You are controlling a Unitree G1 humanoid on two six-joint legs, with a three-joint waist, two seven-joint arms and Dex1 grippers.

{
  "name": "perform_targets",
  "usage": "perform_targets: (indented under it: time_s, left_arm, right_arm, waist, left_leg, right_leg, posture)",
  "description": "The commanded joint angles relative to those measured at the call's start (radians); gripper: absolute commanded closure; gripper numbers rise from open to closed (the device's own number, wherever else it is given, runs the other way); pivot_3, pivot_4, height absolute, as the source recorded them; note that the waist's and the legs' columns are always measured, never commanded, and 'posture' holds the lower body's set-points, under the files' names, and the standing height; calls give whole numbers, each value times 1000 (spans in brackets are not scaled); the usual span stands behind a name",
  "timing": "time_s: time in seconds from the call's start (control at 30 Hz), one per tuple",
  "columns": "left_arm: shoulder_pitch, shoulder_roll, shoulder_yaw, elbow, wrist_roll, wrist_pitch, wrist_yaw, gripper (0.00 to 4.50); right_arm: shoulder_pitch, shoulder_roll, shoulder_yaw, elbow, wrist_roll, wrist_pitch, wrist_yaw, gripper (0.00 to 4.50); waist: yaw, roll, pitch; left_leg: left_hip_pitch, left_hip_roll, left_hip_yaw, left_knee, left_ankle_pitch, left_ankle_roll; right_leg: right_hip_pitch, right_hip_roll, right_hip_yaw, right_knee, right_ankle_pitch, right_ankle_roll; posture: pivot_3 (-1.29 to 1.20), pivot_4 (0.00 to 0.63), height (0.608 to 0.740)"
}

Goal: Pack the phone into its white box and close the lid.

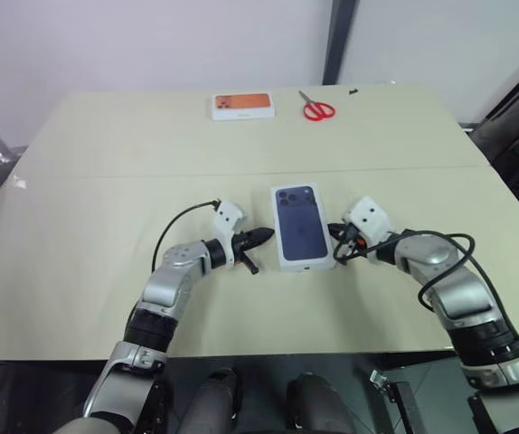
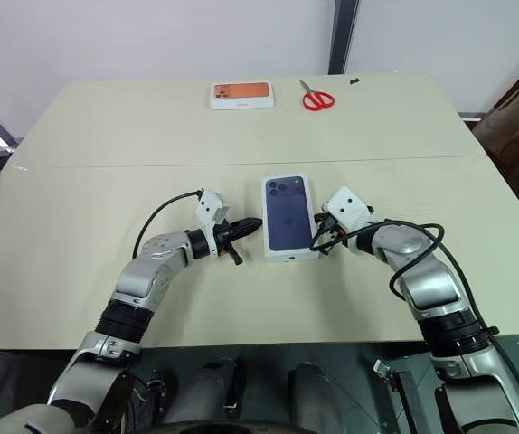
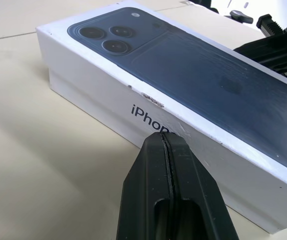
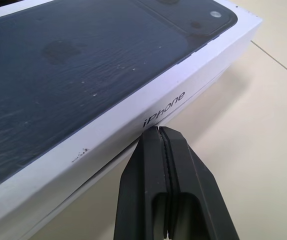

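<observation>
Your white box (image 1: 303,230) lies closed in the middle of the worktop (image 1: 88,226), its lid (image 3: 193,80) on, printed with a dark phone picture. Your left gripper (image 1: 261,238) and right gripper (image 1: 336,244) flank its long sides, each with fingers pressed together, empty, tips at the lid's wall. An orange-topped box (image 1: 242,106) and red scissors (image 1: 316,108) lie well apart at the far edge.

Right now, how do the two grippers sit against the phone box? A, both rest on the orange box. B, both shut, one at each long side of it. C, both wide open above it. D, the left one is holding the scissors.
B: the left gripper and right gripper are shut, fingertips at opposite long sides of the closed phone box.
</observation>
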Motion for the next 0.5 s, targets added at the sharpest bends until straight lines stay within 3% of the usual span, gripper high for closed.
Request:
perform_targets:
  time_s: [0.03, 0.5]
  left_arm:
    - [-28, -18, 3, -12, -10, -9, 1, 4500]
    - [-30, -27, -10, -4, 0, -9, -3, 4500]
  right_arm:
    - [-26, 11, 2, -6, -14, -25, 2, 4472]
    - [12, -1, 4, -23, -44, -8, 22, 4472]
  waist:
    - [1, 0, 0]
    - [1, 0, 0]
  left_leg:
    - [0, 0, 0, 0, 0, 0]
    - [0, 0, 0, 0, 0, 0]
  right_leg:
    - [0, 0, 0, 0, 0, 0]
    - [0, 0, 0, 0, 0, 0]
  posture:
    - [0, 150, 734]
    - [0, 150, 734]
